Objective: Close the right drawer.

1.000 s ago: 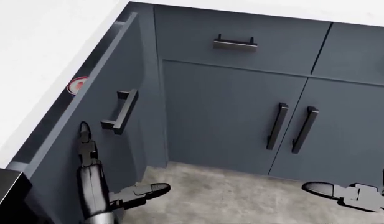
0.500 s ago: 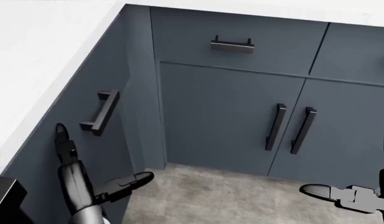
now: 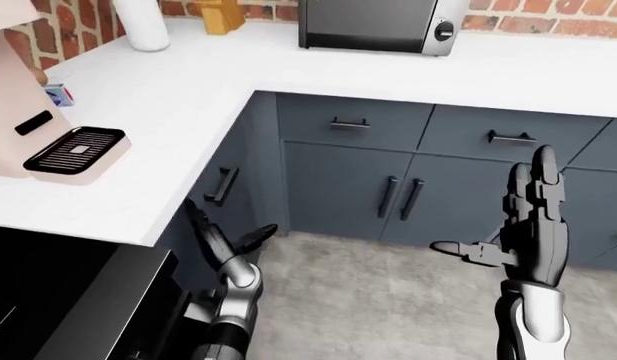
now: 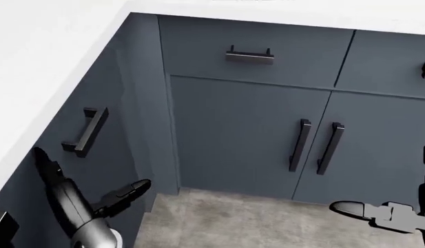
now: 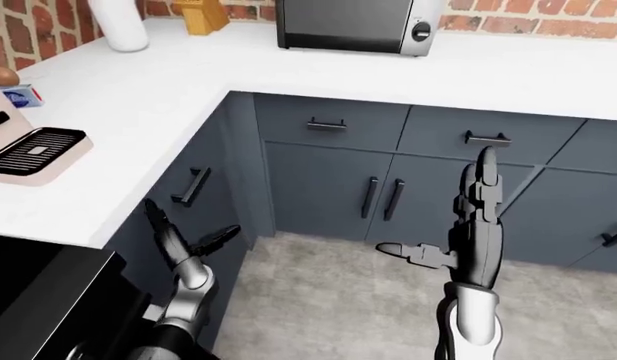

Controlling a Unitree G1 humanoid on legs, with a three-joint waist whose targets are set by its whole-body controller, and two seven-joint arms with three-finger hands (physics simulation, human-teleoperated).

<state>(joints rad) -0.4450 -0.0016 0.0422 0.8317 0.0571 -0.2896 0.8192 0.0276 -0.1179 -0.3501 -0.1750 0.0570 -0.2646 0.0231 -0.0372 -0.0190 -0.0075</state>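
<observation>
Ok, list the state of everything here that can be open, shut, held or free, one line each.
Side drawer: shut, front flush under the counter, hand not on its handle.
Drawer under the microwave: shut.
Drawer to its right: shut.
Double cabinet doors: both shut.
Microwave: door shut.
Left hand: fingers spread open, empty, by the side drawer front.
Right hand: open, fingers pointing up, empty.

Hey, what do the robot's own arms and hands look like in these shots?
Both are the same build. The left hand and the right hand are black, blocky and segmented, each with jointed fingers and a thumb ending in rounded tips. Each hand sits on a glossy silver-grey wrist, rounded on the left and more tubular on the right, with darker arm segments below. No cables, markings or sleeves show.
</observation>
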